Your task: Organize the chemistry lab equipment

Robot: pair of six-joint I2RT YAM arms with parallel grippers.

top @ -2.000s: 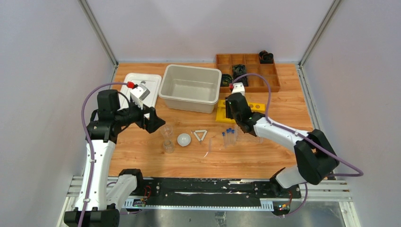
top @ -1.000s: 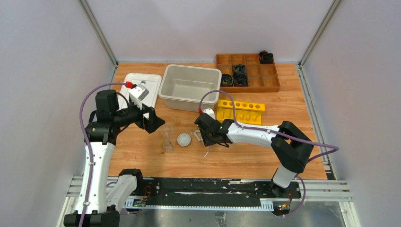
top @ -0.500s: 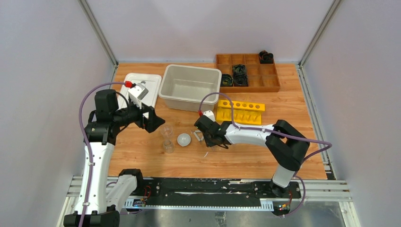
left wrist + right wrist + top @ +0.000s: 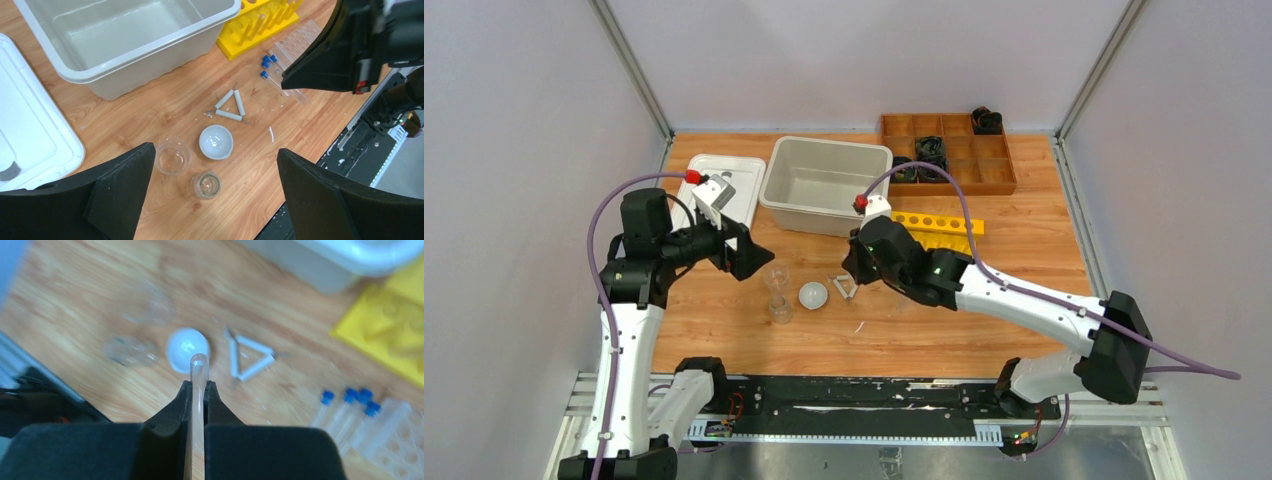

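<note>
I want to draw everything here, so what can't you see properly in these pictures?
- Top view: the blue-capped tubes are hidden under the right arm.
- Right wrist view: the lower part of the clear rod is hidden inside the shut right claw; the beakers are blurred.
- Left wrist view: the white tray is cut off by the left edge.

The tabletop (image 4: 1024, 250) is brown wood with stripy grain. The round dish (image 4: 216, 142) and triangle frame (image 4: 230, 105) are white. The tube caps (image 4: 268, 60) are blue. The tube rack (image 4: 245, 35) is yellow. The bin (image 4: 150, 65) is pale grey. The thin rod (image 4: 198, 375) is see-through.
</note>
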